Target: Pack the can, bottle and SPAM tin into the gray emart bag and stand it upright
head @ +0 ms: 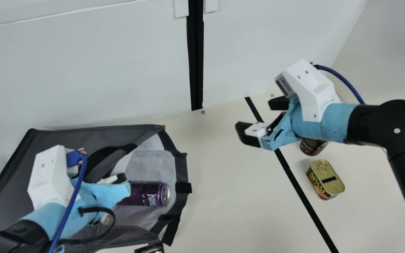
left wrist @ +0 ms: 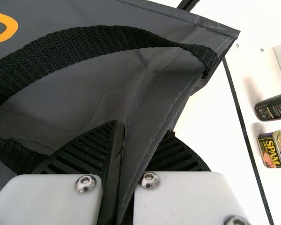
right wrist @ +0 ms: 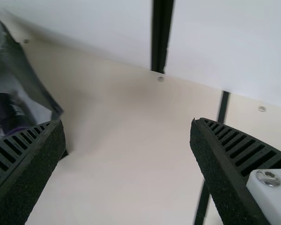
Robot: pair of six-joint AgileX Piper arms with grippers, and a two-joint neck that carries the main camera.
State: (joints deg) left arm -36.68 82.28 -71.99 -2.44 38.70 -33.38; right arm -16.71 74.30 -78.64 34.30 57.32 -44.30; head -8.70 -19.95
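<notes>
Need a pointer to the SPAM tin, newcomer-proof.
Find the black line running across the cream table. Just right of it in the main view sits the SPAM tin, gold pull-ring lid on top. It is boxy with rounded corners and yellow lettering; the dark container beside it is round.

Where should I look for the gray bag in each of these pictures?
Main view: the gray bag lies at lower left, with a purple can inside its open mouth.
Left wrist view: across the left and upper part, with the left jaws closed on a fold of its cloth.
Right wrist view: along the left edge, the can again inside.
Shared landmark: the thin black line on the table, to the bag's right in all three.
</notes>
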